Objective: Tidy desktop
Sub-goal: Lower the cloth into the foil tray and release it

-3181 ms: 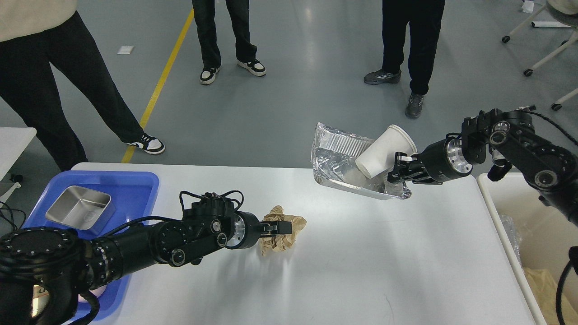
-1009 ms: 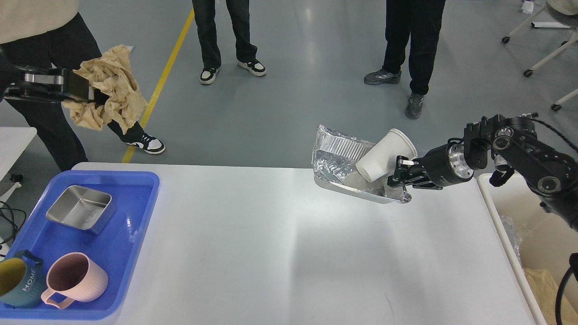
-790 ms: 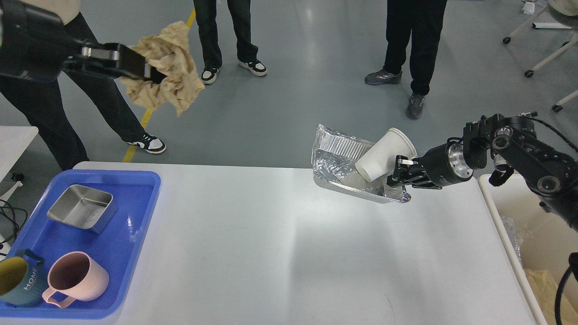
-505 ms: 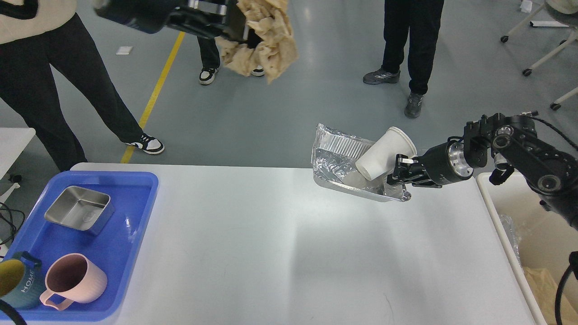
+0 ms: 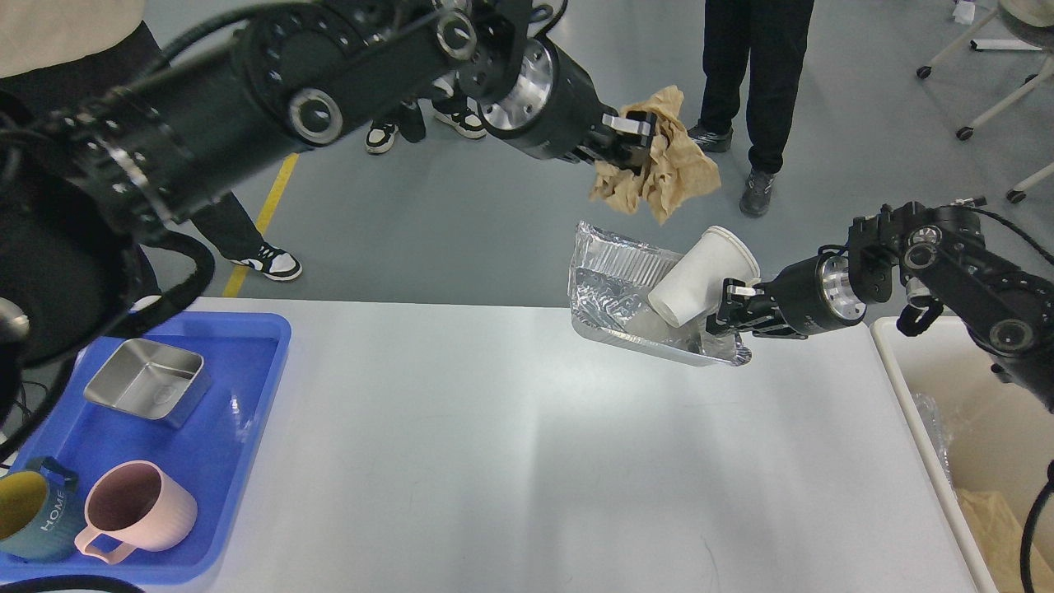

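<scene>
Nearest me on the left, a blue tray (image 5: 247, 428) sits on the white desk (image 5: 527, 461), which fills the lower part of the view from the tray across to the right. In the tray's near corner a dark teal mug (image 5: 33, 511) stands just beside a pink mug (image 5: 136, 515), and farther back in the same tray rests a steel square container (image 5: 146, 382). On the near right, a cream-white bin (image 5: 922, 412) stands against the desk's right edge, with some tan paper showing inside it.

Farther out, over the desk's far right part, my right end effector (image 5: 723, 311) is clamped on the near rim of a crumpled foil tray (image 5: 617, 288), which I hold tilted in the air, well above the desk surface. A white paper cup (image 5: 700, 280) lies tipped inside that foil tray, its open mouth pointing up and to the right.

Farthest and highest, my left arm reaches across from the left, and my left end effector (image 5: 638, 142) is closed on a wad of brown crumpled paper (image 5: 671, 165), held in the air above the foil tray. Beyond the desk, people's legs stand on the grey floor (image 5: 494, 206).
</scene>
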`<state>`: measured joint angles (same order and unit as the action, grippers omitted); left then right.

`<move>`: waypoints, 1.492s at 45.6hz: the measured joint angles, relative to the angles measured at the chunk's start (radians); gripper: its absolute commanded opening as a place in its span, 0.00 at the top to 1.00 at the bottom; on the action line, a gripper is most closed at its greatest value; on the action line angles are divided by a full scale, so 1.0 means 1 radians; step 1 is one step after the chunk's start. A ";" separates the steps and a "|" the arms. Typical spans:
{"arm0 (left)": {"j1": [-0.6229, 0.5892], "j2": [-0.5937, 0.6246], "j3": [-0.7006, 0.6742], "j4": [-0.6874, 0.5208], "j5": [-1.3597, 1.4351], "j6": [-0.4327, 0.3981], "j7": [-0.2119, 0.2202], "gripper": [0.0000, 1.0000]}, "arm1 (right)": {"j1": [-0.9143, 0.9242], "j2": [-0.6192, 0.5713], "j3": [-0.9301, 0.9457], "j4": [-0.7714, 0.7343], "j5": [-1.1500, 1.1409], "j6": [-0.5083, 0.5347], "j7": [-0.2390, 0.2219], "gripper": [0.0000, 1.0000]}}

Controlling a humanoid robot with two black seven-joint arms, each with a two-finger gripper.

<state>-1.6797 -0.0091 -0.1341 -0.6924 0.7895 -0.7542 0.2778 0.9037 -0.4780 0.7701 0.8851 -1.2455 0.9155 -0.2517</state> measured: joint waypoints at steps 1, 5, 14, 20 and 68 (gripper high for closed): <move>0.010 -0.019 0.001 0.013 0.004 0.009 -0.001 0.99 | 0.000 -0.002 0.000 0.002 0.000 0.000 0.000 1.00; 0.053 -0.091 0.003 0.055 0.025 0.044 -0.003 0.99 | -0.001 -0.005 0.000 0.009 0.000 0.001 0.000 1.00; 0.115 -0.145 0.025 0.080 0.047 0.088 -0.003 0.96 | -0.002 -0.007 0.000 0.012 0.000 0.002 -0.001 1.00; 0.129 -0.146 0.031 0.080 0.048 0.098 -0.003 0.87 | -0.002 -0.007 0.000 0.011 0.000 0.002 -0.001 1.00; 0.137 -0.066 -0.043 0.080 -0.038 0.160 -0.017 0.04 | -0.005 -0.021 0.005 -0.046 -0.003 -0.008 0.005 1.00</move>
<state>-1.5428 -0.0754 -0.1775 -0.6122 0.7517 -0.5944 0.2608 0.8989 -0.4991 0.7756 0.8389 -1.2483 0.9078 -0.2466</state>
